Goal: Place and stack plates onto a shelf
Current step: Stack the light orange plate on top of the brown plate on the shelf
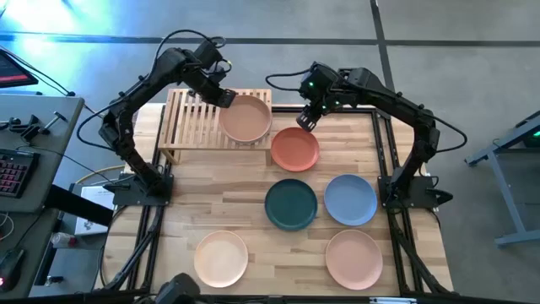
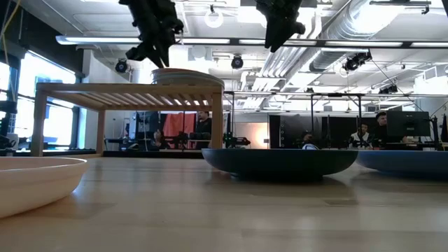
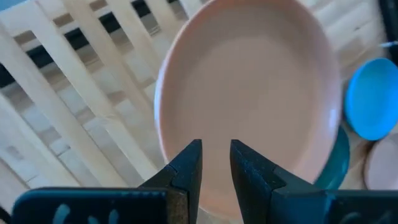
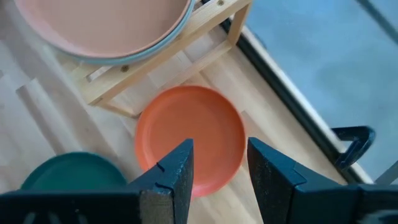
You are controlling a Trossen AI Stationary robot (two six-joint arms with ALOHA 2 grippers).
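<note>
Over shelf (image 1: 202, 118) right end: left gripper (image 1: 226, 98) at rim of pink plate (image 1: 245, 117), fingers narrowly parted, empty. Stack overhangs shelf edge; a snag on retreat could tip it. Right of shelf: right gripper (image 1: 305, 122) open, empty, above terracotta plate (image 1: 294, 149); rim grasp may slip.

Two dark, six-jointed robot arms reach in from opposite sides of a table, each bent at the elbow and angled toward the far edge. The left arm's two-finger gripper (image 1: 226, 98) points downward with its dark fingers (image 3: 186, 171) a narrow gap apart, holding nothing. The right arm's two-finger gripper (image 1: 305, 123) also hangs pointing down, its fingers (image 4: 171, 177) parted wider and empty, with a small green light glowing on the wrist.
</note>
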